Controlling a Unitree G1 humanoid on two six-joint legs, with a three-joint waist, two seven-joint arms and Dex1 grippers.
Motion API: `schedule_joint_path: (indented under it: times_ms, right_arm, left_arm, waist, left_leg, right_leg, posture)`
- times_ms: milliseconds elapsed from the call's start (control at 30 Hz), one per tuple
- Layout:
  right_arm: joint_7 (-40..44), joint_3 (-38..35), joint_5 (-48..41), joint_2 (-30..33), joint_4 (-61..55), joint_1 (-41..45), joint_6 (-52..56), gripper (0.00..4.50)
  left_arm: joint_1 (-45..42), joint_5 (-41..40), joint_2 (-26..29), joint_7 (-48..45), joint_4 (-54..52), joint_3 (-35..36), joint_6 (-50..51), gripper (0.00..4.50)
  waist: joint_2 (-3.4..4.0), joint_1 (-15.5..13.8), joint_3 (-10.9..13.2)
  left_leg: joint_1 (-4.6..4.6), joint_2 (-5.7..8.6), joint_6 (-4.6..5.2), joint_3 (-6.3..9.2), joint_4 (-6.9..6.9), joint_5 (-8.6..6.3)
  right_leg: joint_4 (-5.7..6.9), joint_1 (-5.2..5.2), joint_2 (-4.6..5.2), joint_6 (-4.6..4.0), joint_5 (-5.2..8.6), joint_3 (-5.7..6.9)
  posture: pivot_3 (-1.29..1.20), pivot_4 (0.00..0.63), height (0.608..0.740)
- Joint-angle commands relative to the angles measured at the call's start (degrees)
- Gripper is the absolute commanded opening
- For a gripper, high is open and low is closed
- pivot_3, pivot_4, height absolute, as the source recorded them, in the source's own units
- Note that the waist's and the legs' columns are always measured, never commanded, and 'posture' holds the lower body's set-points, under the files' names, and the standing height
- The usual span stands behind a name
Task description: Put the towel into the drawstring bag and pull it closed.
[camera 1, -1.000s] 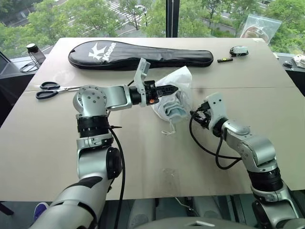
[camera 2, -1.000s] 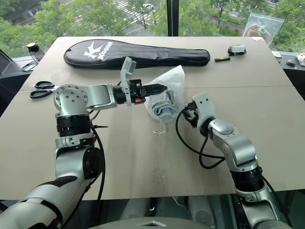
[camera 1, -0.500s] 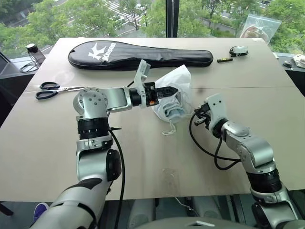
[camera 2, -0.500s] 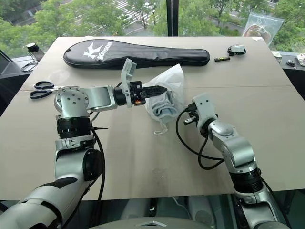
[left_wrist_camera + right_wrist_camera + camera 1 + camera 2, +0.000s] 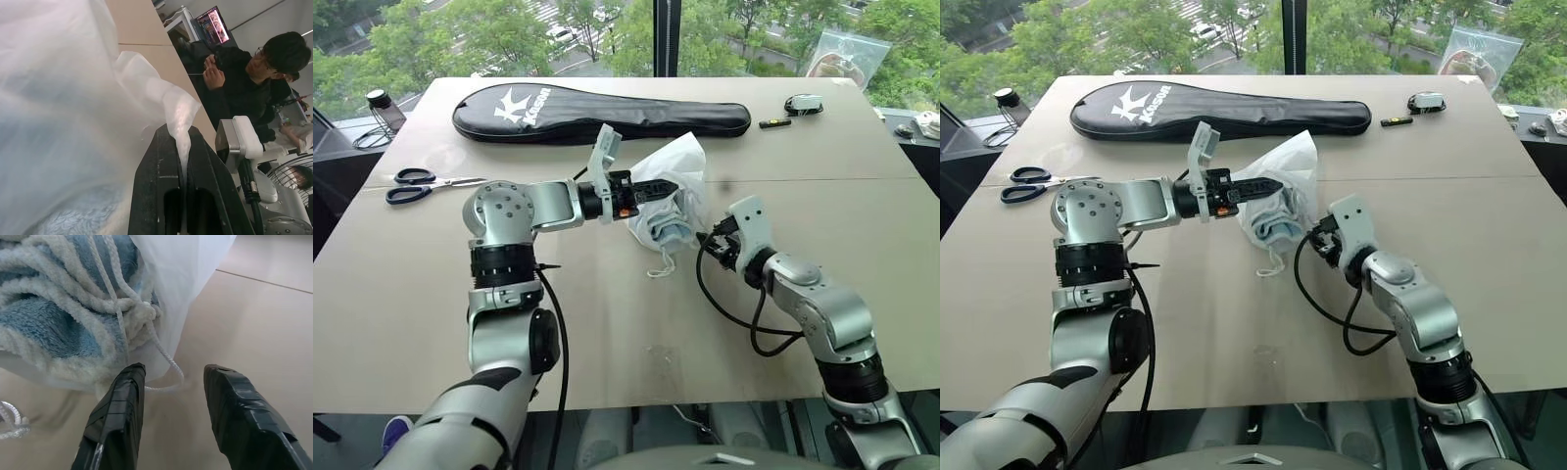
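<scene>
**One cord loop lies just ahead of the right hand**

One white cord loop [image 5: 164, 377] trails from the drawstring bag [image 5: 677, 176], mid-counter [image 5: 607, 313], towel [image 5: 54, 328] bulging at its mouth. Right hand [image 5: 171, 431], released, is nearest; left hand [image 5: 181, 161] stays clenched on the bag's translucent edge.

On the desk [image 5: 607, 323] there is one drawstring bag [image 5: 677, 186] with one towel [image 5: 668, 231] inside it, one long black racket case [image 5: 597, 110], one pair of scissors [image 5: 421, 183], and one clear plastic bag [image 5: 847, 56] at the far right corner. There is also one dark bottle [image 5: 384, 108] at the far left, one small black-and-white device [image 5: 804, 104] and one small dark bar [image 5: 775, 123] beside it. Two robot pincers count in as well, the left pincer [image 5: 668, 183] and the right pincer [image 5: 171, 423], and several people are beyond the desk.
</scene>
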State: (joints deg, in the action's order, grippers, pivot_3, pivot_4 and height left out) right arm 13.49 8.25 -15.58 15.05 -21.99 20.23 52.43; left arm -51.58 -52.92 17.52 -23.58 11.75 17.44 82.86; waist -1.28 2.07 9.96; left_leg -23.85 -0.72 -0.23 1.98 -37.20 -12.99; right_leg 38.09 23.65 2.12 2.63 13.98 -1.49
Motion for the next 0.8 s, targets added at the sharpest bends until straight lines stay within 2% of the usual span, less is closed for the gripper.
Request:
schedule_joint_path:
  times_ms: [33,233,533,667,800]
  right_arm:
    - [0.0,-0.6,0.1,0.1,-2.7,-0.1,0.1,2.12]
    - [-1.3,-0.5,2.1,-0.1,-0.4,0.6,-1.2,2.12]
    - [-6.0,0.7,7.5,-4.5,4.5,2.5,-4.6,2.12]
    - [-10.5,1.1,11.6,-7.1,6.5,2.6,-7.2,2.12]
    - [-15.2,1.2,14.1,-12.5,10.9,3.0,-12.1,2.12]
  left_arm:
    - [-0.2,-0.4,0.1,-0.1,-2.7,0.4,-0.3,0.00]
    - [-0.3,-0.6,-0.1,0.1,-2.9,0.4,-0.1,0.00]
    - [-0.1,-0.7,-0.5,0.5,-3.7,0.4,0.3,0.00]
    - [0.2,-0.8,-0.7,0.7,-4.3,0.4,0.6,0.00]
    - [0.3,-0.7,-1.2,0.8,-4.4,0.4,0.6,0.00]
  waist:
    - [0.00,0.0,0.0]
    - [0.00,0.0,0.0]
    - [0.00,0.1,0.0]
    - [0.00,0.1,0.0]
    - [0.00,0.2,0.0]
  left_leg:
    - [0.00,0.00,0.00,0.01,0.00,0.00]
    - [0.00,0.00,0.00,0.01,0.00,0.00]
    - [0.01,0.00,-0.01,0.00,0.00,0.00]
    - [0.00,0.00,-0.01,0.01,0.00,0.01]
    - [0.01,0.00,-0.02,0.01,0.00,0.01]
  right_leg:
    - [0.00,0.00,0.00,0.00,0.00,0.01]
    - [0.01,0.00,0.00,0.00,0.00,0.01]
    - [0.02,0.01,0.00,0.00,0.00,0.00]
    - [0.02,0.01,0.00,0.00,0.00,0.00]
    - [0.03,0.01,0.00,0.00,0.00,0.00]
  posture:
    - [0.00,0.150,0.740]
    - [0.00,0.150,0.740]
    - [0.00,0.150,0.740]
    - [0.00,0.150,0.740]
    - [0.00,0.150,0.740]
